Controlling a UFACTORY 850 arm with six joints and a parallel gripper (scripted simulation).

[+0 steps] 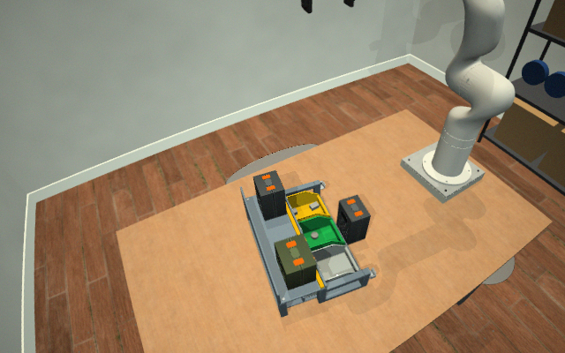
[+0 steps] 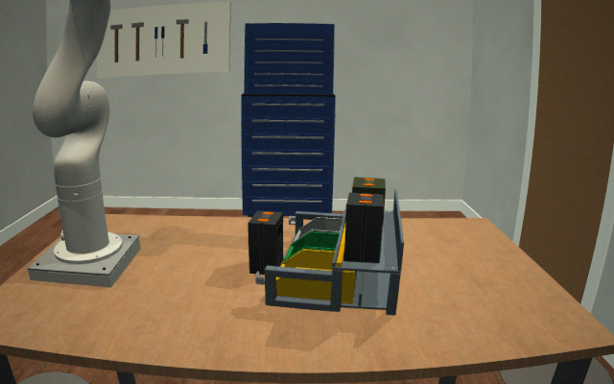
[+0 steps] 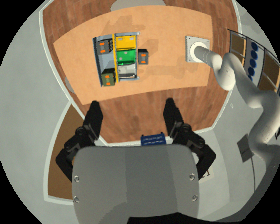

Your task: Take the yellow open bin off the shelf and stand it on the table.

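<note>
The yellow open bin (image 1: 308, 206) sits at the far end of the grey shelf (image 1: 296, 240), with a small grey part inside; it also shows in the exterior view (image 2: 312, 274) and tiny in the wrist view (image 3: 124, 42). A green bin (image 1: 320, 232) and a grey bin (image 1: 336, 264) stand beside it in the same row. My gripper (image 1: 327, 3) is open and empty, high above the table, only its fingertips showing at the top edge of the top view. The wrist view shows the fingers spread wide, far above the shelf.
Two dark boxes (image 1: 269, 194) (image 1: 295, 261) with orange tabs stand on the shelf's back part. A third black box (image 1: 354, 218) stands on the table right next to the bins' open side. The arm's base (image 1: 443, 174) is at the table's far right.
</note>
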